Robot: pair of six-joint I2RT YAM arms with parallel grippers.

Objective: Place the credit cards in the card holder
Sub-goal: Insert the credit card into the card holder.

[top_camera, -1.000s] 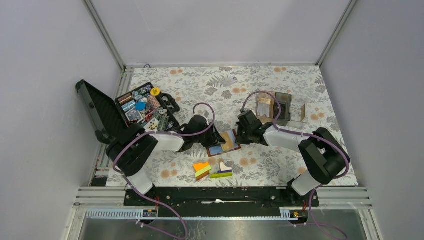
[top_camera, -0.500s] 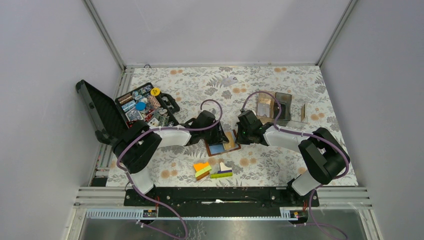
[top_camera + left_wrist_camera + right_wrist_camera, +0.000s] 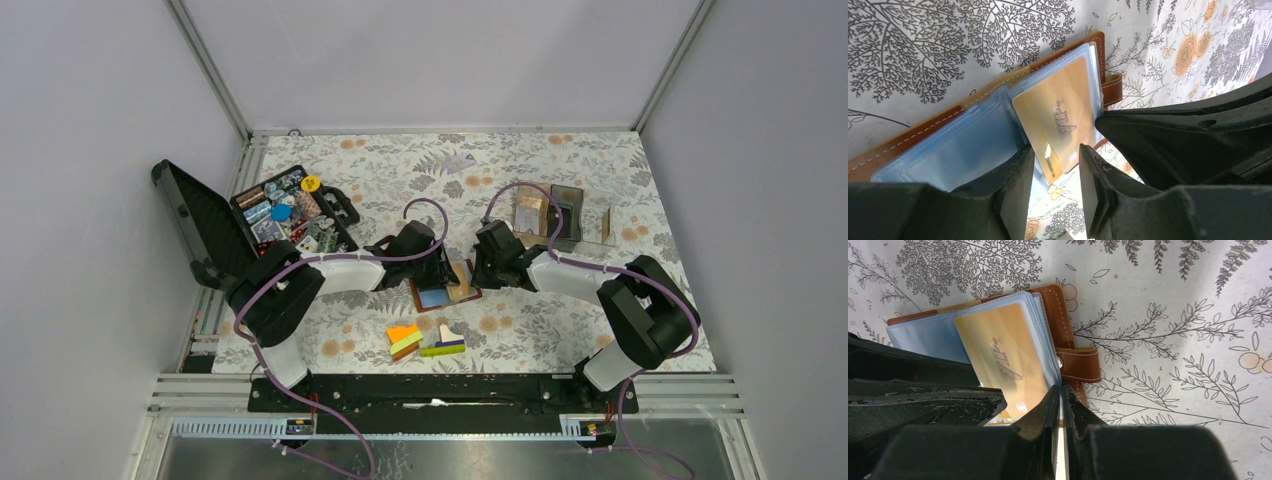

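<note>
Brown leather card holder lies open on the floral tablecloth, a gold card slanted across its clear sleeves. My left gripper sits over the half of the holder with the snap tab, jaws apart, the card's corner showing between them. Beside that tab, my right gripper pinches the sleeves' edge, jaws nearly pressed together.

Plain pale grey walls close in three sides, joined by slanting aluminium posts. The surface wears a white cloth printed with grey ferns and orange flowers. Even, soft light; faint shadows. A slotted metal rail edges the near side
</note>
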